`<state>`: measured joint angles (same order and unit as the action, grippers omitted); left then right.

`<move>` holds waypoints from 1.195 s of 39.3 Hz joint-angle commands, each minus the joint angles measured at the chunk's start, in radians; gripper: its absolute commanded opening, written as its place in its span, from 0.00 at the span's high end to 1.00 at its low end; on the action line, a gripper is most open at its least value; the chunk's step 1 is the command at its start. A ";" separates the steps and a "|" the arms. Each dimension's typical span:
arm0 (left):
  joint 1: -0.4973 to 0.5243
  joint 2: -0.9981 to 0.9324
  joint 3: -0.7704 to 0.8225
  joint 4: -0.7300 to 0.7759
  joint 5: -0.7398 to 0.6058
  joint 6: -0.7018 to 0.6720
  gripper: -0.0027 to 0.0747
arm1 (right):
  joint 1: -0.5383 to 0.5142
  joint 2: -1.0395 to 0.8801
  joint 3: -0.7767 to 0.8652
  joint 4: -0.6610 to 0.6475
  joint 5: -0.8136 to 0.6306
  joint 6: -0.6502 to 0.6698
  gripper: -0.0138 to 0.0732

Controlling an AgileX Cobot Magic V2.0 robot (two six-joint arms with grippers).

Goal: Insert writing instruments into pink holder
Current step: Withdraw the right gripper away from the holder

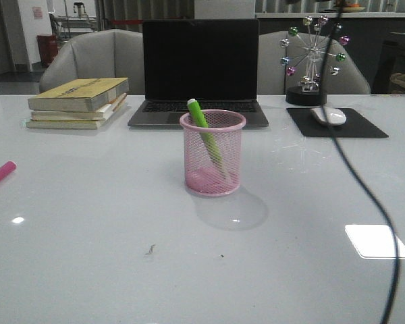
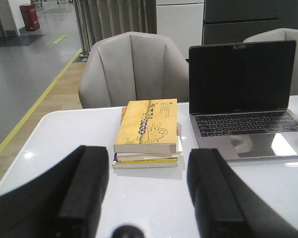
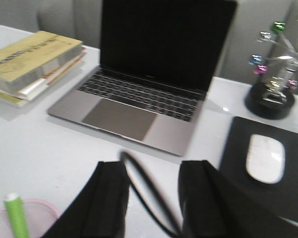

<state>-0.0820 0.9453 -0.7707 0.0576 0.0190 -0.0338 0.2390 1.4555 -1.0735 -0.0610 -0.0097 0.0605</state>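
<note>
Pink pen (image 1: 0,175) lies far left on the bench (image 1: 88,256), so our empty, spread left pincer (image 2: 146,198) should pinch its middle before lifting toward the pink holder (image 1: 212,154).

table (image 1: 88,256): glossy white (reflective) | holder (image 1: 212,154): pink wire mesh | mousepad (image 1: 337,125): matt black
</note>
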 commanded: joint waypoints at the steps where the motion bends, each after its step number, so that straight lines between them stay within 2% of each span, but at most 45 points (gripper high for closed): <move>1: 0.003 -0.010 -0.035 -0.005 -0.088 -0.008 0.41 | -0.068 -0.113 -0.031 -0.009 0.062 -0.010 0.41; 9: 0.003 -0.010 -0.035 -0.005 -0.088 -0.008 0.41 | -0.174 -0.264 -0.027 -0.023 0.321 -0.010 0.41; 13: 0.003 -0.010 -0.035 -0.005 -0.088 -0.008 0.41 | -0.202 -0.330 -0.010 -0.024 0.380 -0.010 0.41; 24: 0.003 -0.010 -0.035 -0.005 -0.088 -0.008 0.41 | -0.216 -0.519 0.170 -0.087 0.380 -0.010 0.41; 33: 0.003 -0.010 -0.035 -0.005 -0.088 -0.008 0.41 | -0.216 -0.629 0.305 -0.087 0.393 -0.010 0.41; 47: 0.003 -0.010 -0.035 -0.005 -0.088 -0.008 0.41 | -0.216 -0.745 0.431 -0.088 0.404 -0.010 0.41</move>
<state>-0.0820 0.9453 -0.7707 0.0576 0.0190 -0.0338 0.0311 0.7326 -0.6275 -0.1311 0.4580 0.0605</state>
